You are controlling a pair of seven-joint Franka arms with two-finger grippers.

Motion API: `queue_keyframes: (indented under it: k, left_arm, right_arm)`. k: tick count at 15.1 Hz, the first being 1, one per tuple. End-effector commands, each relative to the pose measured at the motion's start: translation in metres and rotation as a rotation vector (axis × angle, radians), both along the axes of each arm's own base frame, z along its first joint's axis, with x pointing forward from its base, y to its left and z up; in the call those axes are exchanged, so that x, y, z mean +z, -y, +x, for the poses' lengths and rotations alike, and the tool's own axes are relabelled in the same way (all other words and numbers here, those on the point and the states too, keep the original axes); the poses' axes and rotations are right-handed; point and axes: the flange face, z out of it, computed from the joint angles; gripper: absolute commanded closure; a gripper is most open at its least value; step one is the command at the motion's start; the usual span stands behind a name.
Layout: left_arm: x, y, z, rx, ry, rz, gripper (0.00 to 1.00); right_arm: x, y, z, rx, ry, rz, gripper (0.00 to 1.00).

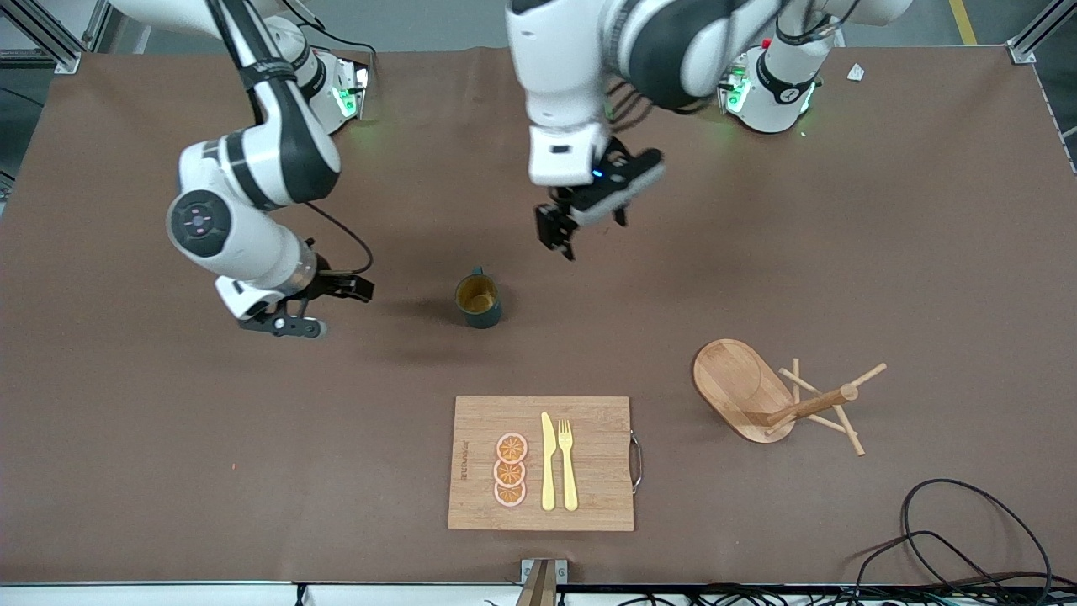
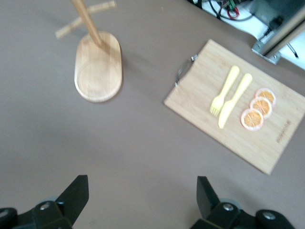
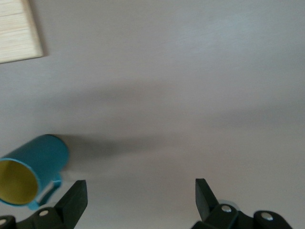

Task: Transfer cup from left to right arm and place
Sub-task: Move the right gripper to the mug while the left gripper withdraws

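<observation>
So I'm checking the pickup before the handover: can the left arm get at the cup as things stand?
Probably yes. The cup stands upright on bare table, nothing touching it. The left end effector, open, hangs above the table beside the cup. The right end effector, also open, waits toward its own end.

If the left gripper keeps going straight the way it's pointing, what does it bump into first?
Probably just the bare table. The open left gripper points down at empty brown surface; the cup sits off to the side.
</observation>
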Motion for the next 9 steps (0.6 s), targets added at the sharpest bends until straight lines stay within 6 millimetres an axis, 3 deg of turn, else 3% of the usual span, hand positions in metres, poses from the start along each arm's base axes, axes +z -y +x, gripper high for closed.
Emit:
queue_keyframes:
  k: [1,4,9]
  left_arm:
    - [0.024,-0.064,0.034,-0.099,-0.049,0.018,0.0]
    - [0.031,-0.14,0.079,-0.178,-0.1,0.04,0.0]
    - [0.043,-0.247,0.124,-0.224,-0.161,-0.03,0.0]
  right_arm:
    - [-0.014,-0.033,-0.027,-0.064,0.043,0.02,0.0]
    - [-0.04,-0.068,-0.039,-0.111,0.079,0.047,0.0]
    - [-0.072,-0.111,-0.052,-0.124,0.098,0.108,0.0]
